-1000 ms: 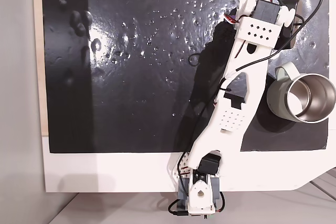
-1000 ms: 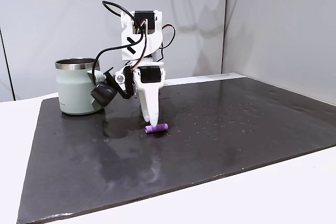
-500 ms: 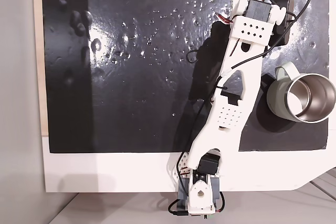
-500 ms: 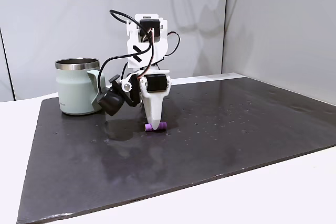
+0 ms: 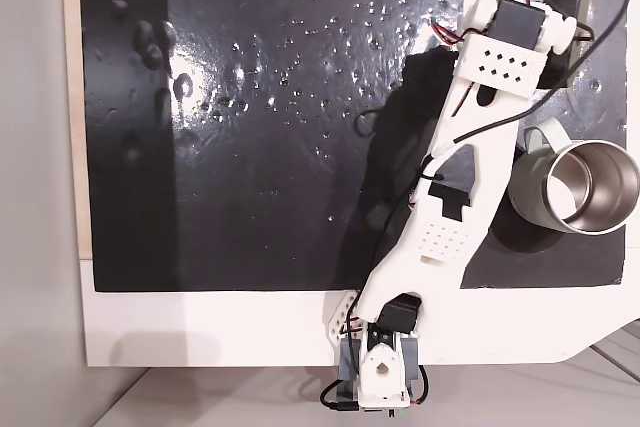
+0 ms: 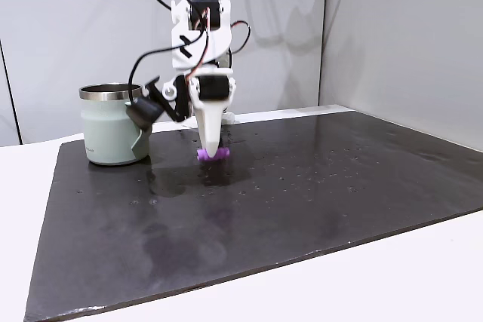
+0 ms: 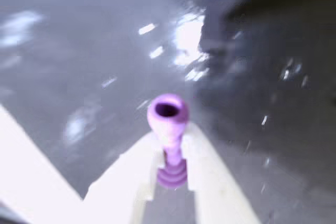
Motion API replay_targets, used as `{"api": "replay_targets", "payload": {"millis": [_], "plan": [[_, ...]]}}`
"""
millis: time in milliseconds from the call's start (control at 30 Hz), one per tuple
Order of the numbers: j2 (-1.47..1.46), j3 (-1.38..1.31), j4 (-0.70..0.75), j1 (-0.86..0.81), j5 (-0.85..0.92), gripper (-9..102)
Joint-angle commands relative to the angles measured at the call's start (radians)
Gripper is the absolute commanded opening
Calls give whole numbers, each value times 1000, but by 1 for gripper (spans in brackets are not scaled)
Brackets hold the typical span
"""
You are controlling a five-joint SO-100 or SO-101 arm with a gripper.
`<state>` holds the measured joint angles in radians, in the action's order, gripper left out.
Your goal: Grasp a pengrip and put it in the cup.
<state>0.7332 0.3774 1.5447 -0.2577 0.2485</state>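
The purple pengrip (image 7: 168, 129) is clamped between my gripper's (image 7: 171, 153) two white fingers and hangs lifted off the black mat. In the side fixed view the pengrip (image 6: 211, 155) sticks out at the fingertips of the gripper (image 6: 210, 150), a little above the mat and to the right of the pale green cup (image 6: 111, 124). From above, the cup (image 5: 575, 187) stands at the mat's right edge, its steel inside showing, and the arm's wrist (image 5: 510, 42) lies beyond it; the pengrip is hidden under the arm there.
The black mat (image 5: 250, 177) carries many shiny droplet bumps (image 5: 300, 77) on its far half. A white table border (image 5: 200, 327) runs along the near edge. The arm's base (image 5: 380, 377) sits at the bottom middle of the overhead-looking fixed view.
The gripper closed on the pengrip, lifted it off the mat, and swung toward the cup's side. The cup did not move.
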Motion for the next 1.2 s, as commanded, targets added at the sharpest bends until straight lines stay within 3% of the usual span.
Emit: {"api": "replay_targets", "payload": {"millis": [0, 400, 600, 867, 1167], "plan": [[213, -38, 34, -29, -32, 0], [514, -58, 66, -40, -83, 0], [626, 58, 132, -51, -66, 0], [960, 483, 143, -170, 38, 0], [1209, 834, 138, -454, 227, 0]]}}
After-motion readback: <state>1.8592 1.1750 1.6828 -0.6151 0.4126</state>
